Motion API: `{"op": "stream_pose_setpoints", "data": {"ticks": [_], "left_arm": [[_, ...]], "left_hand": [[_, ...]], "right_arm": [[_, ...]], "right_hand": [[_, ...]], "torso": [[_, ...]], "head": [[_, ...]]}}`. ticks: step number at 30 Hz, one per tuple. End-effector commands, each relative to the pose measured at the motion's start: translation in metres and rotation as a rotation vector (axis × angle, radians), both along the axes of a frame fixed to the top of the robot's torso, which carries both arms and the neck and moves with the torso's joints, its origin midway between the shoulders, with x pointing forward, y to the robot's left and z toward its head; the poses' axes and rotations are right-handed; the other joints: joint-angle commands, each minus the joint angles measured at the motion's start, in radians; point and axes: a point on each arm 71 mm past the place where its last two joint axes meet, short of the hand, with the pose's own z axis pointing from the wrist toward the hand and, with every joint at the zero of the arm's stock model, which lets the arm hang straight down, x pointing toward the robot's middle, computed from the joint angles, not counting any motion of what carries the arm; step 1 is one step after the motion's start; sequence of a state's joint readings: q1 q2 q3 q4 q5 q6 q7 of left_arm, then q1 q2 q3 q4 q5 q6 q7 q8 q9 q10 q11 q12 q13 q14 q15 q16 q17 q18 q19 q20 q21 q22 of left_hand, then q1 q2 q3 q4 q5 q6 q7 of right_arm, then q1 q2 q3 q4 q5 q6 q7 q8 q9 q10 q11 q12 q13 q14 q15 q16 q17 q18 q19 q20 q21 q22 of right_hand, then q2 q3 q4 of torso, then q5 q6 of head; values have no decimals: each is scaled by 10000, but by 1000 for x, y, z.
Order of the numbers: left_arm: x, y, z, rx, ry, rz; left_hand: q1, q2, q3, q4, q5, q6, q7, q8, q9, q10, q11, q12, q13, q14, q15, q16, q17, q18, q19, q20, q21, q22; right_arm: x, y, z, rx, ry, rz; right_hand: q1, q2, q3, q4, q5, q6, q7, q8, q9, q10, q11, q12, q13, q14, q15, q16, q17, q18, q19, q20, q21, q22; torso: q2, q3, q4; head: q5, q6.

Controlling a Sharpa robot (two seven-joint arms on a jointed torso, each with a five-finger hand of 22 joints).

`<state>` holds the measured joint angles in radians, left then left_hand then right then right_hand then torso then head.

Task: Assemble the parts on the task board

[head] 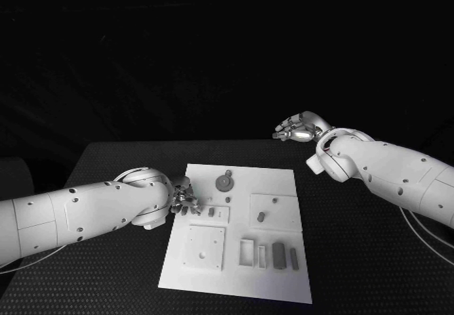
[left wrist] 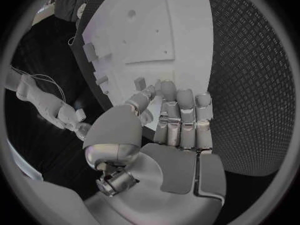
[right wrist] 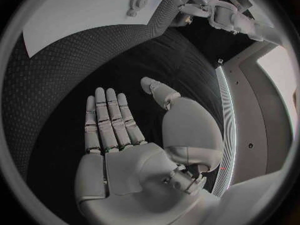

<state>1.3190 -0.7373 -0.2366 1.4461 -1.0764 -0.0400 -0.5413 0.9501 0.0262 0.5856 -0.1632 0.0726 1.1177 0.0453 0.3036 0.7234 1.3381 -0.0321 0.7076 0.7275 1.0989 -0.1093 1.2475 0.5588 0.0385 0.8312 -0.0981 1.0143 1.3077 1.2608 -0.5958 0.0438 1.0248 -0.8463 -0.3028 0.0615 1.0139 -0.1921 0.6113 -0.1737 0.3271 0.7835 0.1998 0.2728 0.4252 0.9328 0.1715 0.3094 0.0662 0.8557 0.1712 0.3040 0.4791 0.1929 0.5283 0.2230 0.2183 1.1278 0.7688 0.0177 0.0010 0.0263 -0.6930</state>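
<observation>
Head view first: we see the task board, a flat white plate, lying at the centre of the black table, whose surface carries a fine diamond weave. Small grey parts rest on the board: a round disc-shaped part toward twelve o'clock, a short peg on a raised square near the middle, and narrow rectangular bars beside empty trays toward five o'clock. A square plate with small holes sits toward seven o'clock.

Our left hand hovers over the board's nine o'clock edge. In the left wrist view its fingers are curled, side by side, with the thumb drawn close; we cannot tell whether anything small is pinched there. Our right hand is raised beyond the board toward one o'clock, well apart from it; the right wrist view shows its fingers extended and apart, holding nothing.

We judge the step in hand to be the left hand's hold on a part near the board's edge. The next move is to let go of a small, smooth, hard piece that could slip easily.
</observation>
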Motion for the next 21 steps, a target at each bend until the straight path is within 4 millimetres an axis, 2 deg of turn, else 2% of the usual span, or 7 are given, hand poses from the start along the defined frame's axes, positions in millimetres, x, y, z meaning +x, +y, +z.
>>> {"op": "stream_pose_setpoints", "data": {"ticks": [1,6,9,12,21], "left_arm": [[-3,1,-5,222,238,-42],[-2,3,-5,195,273,-5],[-1,4,-5,166,286,65],[-1,4,-6,148,346,50],[-1,6,-7,-58,580,186]], "left_hand": [[93,47,44,-8,61,90,17,49,33,301,-248,-23,13,50,-129,61,16,54,69,-1133,36,176],[112,66,58,-45,107,119,4,63,39,316,-262,-23,27,67,-133,72,20,59,81,-1142,49,179],[88,76,67,-105,349,147,-7,78,53,329,-273,-37,59,79,-134,79,22,53,91,-1147,67,181],[73,75,69,-125,434,153,-10,82,59,340,-277,-39,74,86,-136,83,23,52,96,-1150,74,180],[64,79,75,-157,524,178,-21,98,72,360,-288,-36,97,106,-141,98,29,54,109,-1156,89,182]], "right_arm": [[-1,2,-1,17,63,142],[-1,2,-2,18,72,142],[-1,2,-1,29,36,143],[-1,3,-2,30,33,143],[-1,3,-2,27,59,155]], "right_hand": [[35,-27,-6,46,33,-62,178,-16,-10,22,76,-65,7,-80,14,-8,-14,-205,-58,20,-45,15],[36,-27,-7,48,34,-63,178,-15,-10,24,76,-71,7,-82,14,-7,-16,-206,-59,20,-48,19],[36,-27,-7,49,36,-63,178,-14,-10,25,76,-74,7,-82,15,-6,-18,-207,-60,20,-50,21],[39,-26,-7,49,38,-63,178,-12,-10,27,76,-79,8,-82,15,-5,-20,-207,-60,18,-52,24],[46,-27,-7,50,44,-62,176,-7,-10,37,77,-93,9,-83,15,0,-27,-209,-59,16,-60,35]], "torso": [[0,-5,-3],[5,-10,-1],[2,-11,0],[1,-8,0],[1,2,1]], "head": [[1,4],[10,2],[-7,7],[-9,6],[-8,-12]]}}
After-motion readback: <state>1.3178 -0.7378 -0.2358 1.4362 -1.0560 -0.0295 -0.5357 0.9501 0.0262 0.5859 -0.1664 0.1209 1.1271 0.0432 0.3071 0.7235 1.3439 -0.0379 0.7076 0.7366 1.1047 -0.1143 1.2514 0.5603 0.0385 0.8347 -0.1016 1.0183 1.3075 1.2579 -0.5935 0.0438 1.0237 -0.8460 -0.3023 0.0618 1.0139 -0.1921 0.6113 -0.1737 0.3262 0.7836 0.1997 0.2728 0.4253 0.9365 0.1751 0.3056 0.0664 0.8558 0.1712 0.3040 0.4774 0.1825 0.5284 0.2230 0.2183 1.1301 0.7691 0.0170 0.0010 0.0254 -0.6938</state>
